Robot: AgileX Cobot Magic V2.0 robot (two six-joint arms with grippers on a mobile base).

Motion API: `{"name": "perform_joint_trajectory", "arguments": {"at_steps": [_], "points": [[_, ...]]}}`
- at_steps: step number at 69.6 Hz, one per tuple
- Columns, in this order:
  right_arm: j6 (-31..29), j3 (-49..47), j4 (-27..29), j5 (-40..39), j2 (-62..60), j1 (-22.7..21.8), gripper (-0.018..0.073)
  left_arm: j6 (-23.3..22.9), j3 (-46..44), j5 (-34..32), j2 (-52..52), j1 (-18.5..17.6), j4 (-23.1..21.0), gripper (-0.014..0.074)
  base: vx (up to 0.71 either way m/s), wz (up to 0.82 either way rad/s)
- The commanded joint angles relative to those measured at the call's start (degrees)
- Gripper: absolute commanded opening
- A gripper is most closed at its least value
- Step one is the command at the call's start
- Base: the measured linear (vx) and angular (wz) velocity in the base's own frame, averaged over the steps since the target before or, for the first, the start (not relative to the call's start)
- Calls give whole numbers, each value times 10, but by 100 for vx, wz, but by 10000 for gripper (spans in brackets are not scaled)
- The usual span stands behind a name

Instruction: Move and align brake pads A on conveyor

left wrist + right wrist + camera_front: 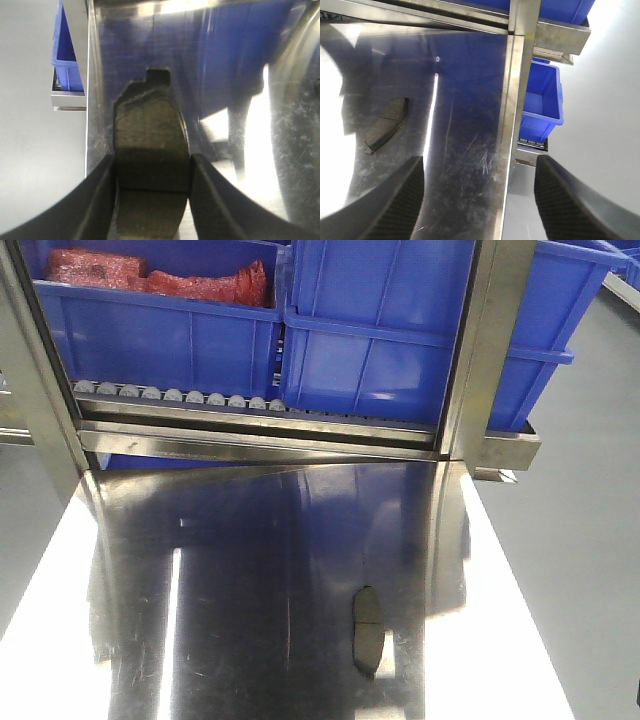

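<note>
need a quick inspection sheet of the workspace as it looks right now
surface: shiny steel conveyor, scratched, strong glare
job's things: loose brake pad lies flat on the conveyor; held brake pad sits in the left gripper; no other pads seen
clutter: nothing seen
grippers: left gripper shut on the held brake pad across its middle; right gripper open and empty, over the conveyor's edge
cables: nothing seen
surroundings: roller rack behind the conveyor carries blue bins, one holding red items; grey floor
</note>
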Motion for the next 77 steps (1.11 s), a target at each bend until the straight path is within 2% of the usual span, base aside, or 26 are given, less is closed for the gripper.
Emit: {"name": "perform_joint_trajectory", "arguments": {"at_steps": [1,55,77], "points": [[0,-16,-3,-39,6,-2,449,0,-14,-39,6,-4,13,-6,0,0],[0,-16,-8,-41,6,-2,449,0,-14,-39,6,-4,13,-6,0,0],[0,-16,9,-50,7,-2,449,0,-14,-39,6,-4,13,-6,0,0]]}}
